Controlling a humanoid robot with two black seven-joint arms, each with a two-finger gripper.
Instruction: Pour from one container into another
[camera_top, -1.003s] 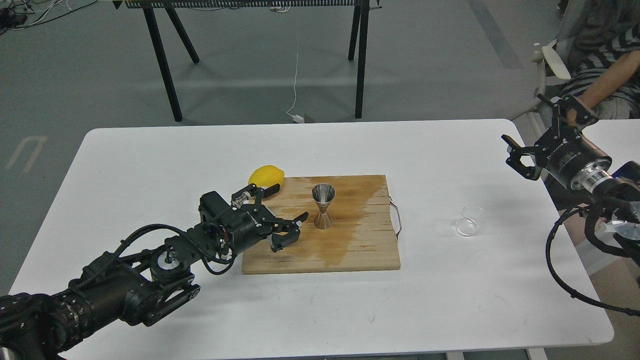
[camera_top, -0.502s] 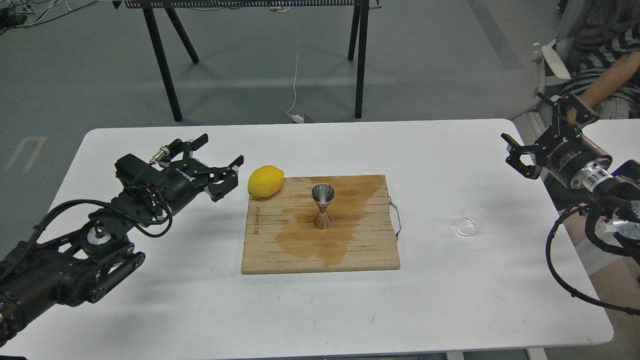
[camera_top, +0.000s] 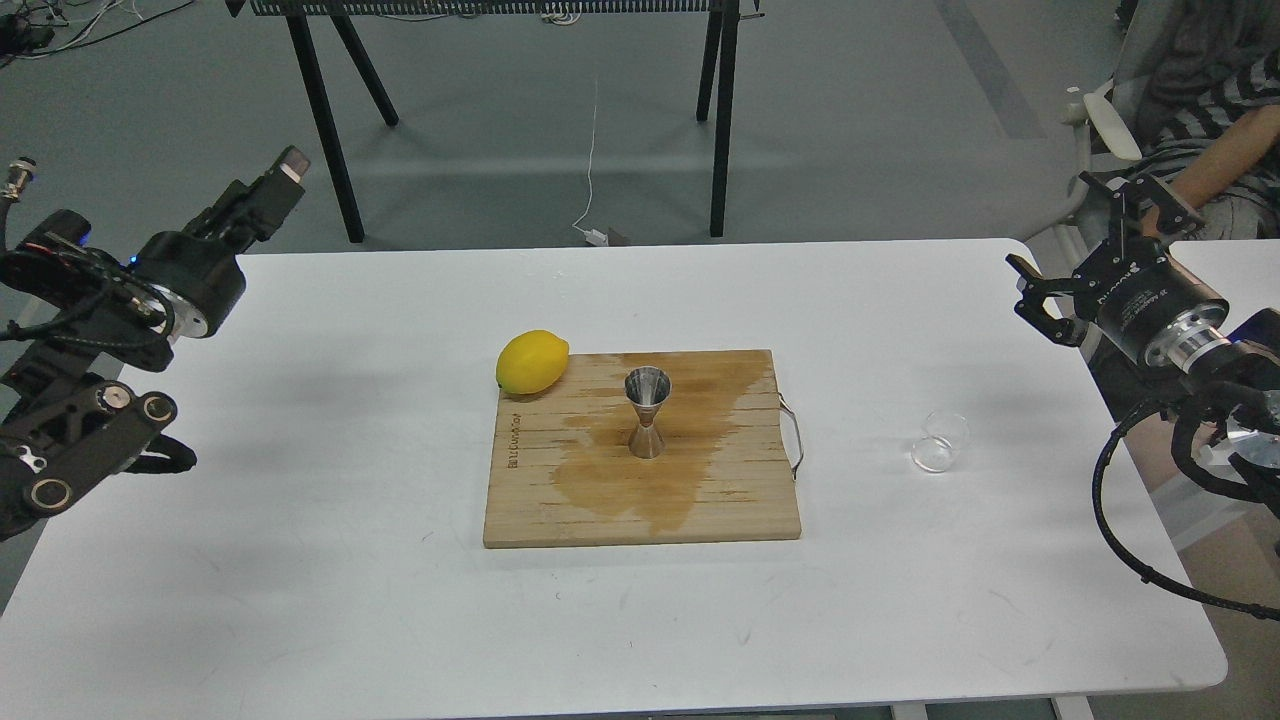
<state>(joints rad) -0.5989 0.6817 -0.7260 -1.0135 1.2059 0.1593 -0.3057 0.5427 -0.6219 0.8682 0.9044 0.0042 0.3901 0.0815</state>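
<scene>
The steel jigger (camera_top: 647, 412) is standing upright near the middle of the wooden board (camera_top: 730, 505), mouth up, and a wide dark wet stain is spreading across the board around and behind it. The clear glass cup (camera_top: 940, 441) is sitting well apart from it, on the bare white bench (camera_top: 300, 560) to the right of the board; it looks to be standing upright and empty, though the glass is too faint to be sure. A lemon (camera_top: 532, 361) is resting at the board's far left corner.

Neither arm is holding anything. The left pincer (camera_top: 265, 200) is hanging off the bench's far left edge, turned nearly end-on, so I cannot tell how far its jaws are parted. The right pincer (camera_top: 1090, 255) is hovering above the bench's far right corner with its fingers spread wide and nothing between them.

Judging from the layout, the pour is either already finished or not yet begun: the stain is hinting at liquid having reached the board. If it is still to be done, the right arm is sitting nearest the cup, and lifting the cup, carrying it over the jigger and tipping it are all remaining.
</scene>
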